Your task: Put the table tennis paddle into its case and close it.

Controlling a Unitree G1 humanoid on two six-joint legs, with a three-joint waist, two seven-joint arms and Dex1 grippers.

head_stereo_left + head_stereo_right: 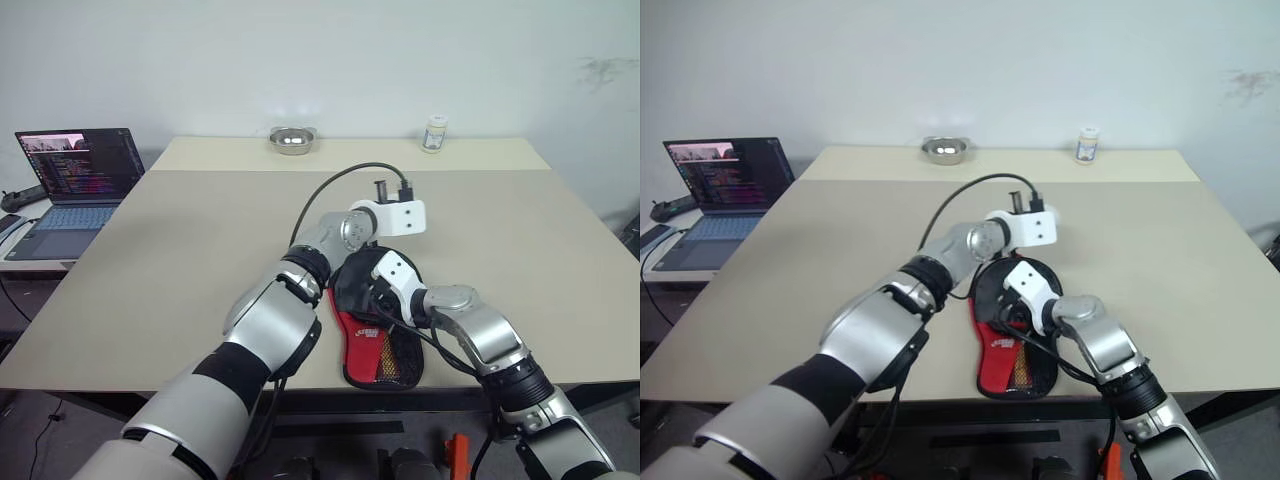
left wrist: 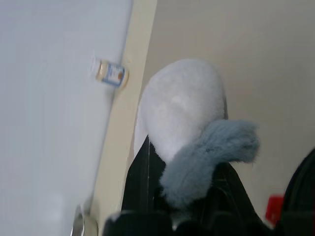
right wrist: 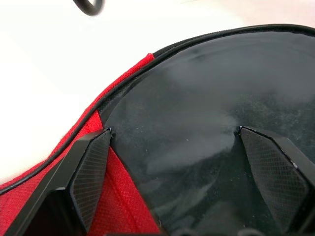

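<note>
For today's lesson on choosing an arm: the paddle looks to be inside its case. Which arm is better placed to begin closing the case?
Probably the right. The right gripper is open and sits right over the case, with the case's black face between its fingers. The left gripper is shut and hovers higher, beyond the case's far end.

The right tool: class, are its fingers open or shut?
Open. In the right wrist view the right tool's two fingers stand wide apart over the case's black face.

No readable text or labels
</note>
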